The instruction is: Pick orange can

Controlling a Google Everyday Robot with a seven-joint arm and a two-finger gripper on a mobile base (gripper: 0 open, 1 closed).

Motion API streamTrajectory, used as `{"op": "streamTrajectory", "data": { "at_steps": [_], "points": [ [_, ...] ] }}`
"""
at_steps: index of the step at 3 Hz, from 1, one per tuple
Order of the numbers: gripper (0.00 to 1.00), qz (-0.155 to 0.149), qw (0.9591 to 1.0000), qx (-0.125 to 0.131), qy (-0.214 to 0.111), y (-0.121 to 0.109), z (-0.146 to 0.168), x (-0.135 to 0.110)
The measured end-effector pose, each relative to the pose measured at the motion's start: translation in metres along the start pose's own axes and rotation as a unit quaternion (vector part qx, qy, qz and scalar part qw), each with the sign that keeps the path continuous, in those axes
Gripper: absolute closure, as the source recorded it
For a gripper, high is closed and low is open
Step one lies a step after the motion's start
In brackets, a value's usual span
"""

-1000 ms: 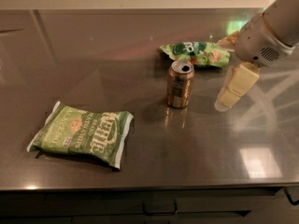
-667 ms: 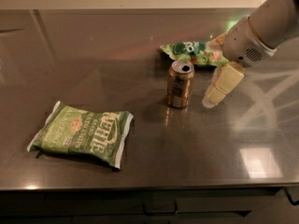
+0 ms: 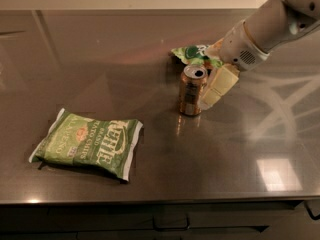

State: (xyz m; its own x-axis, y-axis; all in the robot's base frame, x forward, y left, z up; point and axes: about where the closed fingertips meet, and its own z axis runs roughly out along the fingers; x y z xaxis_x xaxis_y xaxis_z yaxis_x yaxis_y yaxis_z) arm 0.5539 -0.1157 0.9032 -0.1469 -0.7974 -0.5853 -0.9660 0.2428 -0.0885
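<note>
The orange can stands upright on the dark metal counter, right of centre, its silver top showing. My gripper reaches in from the upper right on a white arm. Its cream-coloured tip sits right against the can's right side, level with the can's upper half. Part of the gripper is hidden behind the arm's wrist and the can.
A small green chip bag lies just behind the can, partly under the arm. A larger green chip bag lies flat at the front left. The counter's front edge runs along the bottom, with drawers below.
The arm has moved left and down toward the can. The gripper's tip, earlier a gap to the right of the can, is now right beside it. The can and bags have not moved.
</note>
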Motion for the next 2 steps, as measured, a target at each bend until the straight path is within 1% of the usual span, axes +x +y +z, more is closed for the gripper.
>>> {"op": "streamTrajectory", "data": {
  "at_steps": [1,2],
  "points": [
    [0.16,0.008,0.9998,-0.013,-0.012,-0.0038,0.008,-0.0072],
    [0.39,0.013,0.9993,-0.025,-0.024,-0.0032,0.008,-0.0111]
  ]
}}
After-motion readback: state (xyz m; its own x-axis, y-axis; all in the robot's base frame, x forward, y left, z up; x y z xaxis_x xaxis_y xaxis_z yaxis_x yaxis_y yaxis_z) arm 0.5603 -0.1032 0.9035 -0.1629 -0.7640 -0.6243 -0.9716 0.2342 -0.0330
